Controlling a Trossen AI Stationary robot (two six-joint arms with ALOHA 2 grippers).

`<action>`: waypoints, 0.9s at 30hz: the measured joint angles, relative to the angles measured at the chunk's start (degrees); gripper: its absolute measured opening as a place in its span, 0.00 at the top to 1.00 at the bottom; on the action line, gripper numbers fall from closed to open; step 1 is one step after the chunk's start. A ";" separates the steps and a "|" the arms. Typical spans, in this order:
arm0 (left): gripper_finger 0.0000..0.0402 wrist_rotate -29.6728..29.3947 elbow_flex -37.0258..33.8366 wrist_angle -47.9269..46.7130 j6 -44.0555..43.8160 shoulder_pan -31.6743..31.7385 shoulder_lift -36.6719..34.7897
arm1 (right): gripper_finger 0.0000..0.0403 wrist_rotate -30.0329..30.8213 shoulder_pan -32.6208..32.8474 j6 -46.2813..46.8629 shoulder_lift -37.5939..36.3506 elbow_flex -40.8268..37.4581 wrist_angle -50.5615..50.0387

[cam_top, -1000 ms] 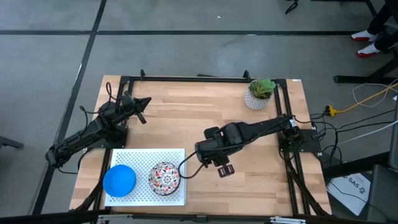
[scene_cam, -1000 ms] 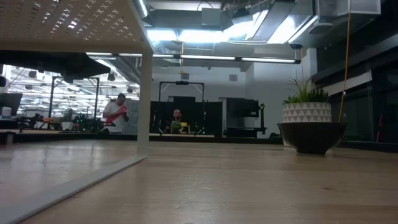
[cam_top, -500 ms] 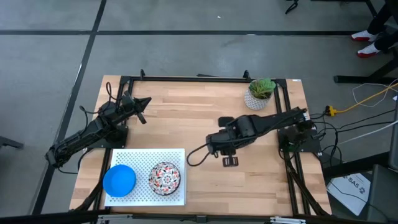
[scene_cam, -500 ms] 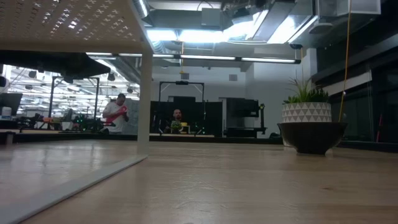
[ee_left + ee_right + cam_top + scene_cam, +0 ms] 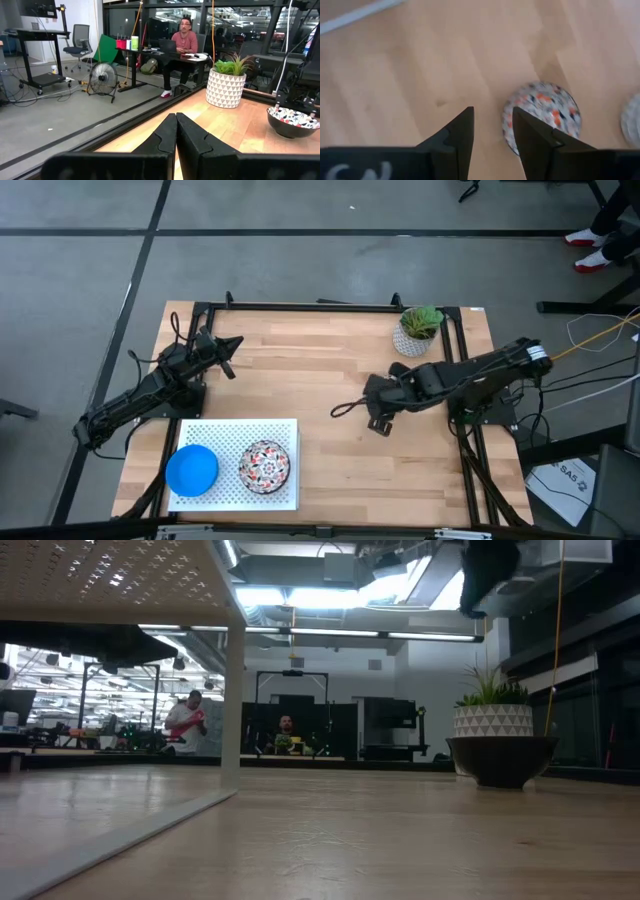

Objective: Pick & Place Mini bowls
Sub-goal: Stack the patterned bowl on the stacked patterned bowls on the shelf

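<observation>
Two mini bowls sit on the white perforated tray (image 5: 285, 430) at the table's near left: a plain blue bowl (image 5: 192, 470) and a white floral bowl (image 5: 265, 465). Another floral bowl (image 5: 542, 117) rests on the bare wood just past my right gripper's (image 5: 492, 112) open fingertips. The high view hides it under the right arm. It appears in the left wrist view as a bowl (image 5: 294, 120) and in the low view as a dark-sided bowl (image 5: 500, 758) in front of the plant pot. My right gripper (image 5: 378, 423) hovers mid-table. My left gripper (image 5: 234, 342) waits shut at the far left.
A potted green plant (image 5: 418, 330) stands near the far right corner. A round pale object (image 5: 632, 117) shows at the edge of the right wrist view. A loose cable (image 5: 345, 408) hangs by the right gripper. Bare wood lies between the tray and the right arm.
My right arm has drawn back from beside the tray toward the table's right and far side. Its gripper has moved away from the floral bowl on the tray, and the arm now shows at the top of the low view. The bowls on the tray have stayed put.
</observation>
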 joint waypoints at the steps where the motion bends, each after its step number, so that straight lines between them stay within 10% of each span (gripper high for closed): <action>1: 0.99 0.00 0.00 0.02 -0.02 0.00 0.00 | 0.67 1.04 0.00 2.37 -0.36 -1.29 -0.11; 11: 0.99 -0.02 0.00 0.00 0.00 0.00 0.00 | 0.67 1.94 -3.60 22.11 -0.65 -10.85 4.07; 27: 0.99 -0.02 0.00 0.00 0.00 0.00 0.00 | 0.67 -2.33 -7.13 21.72 1.00 -16.10 14.41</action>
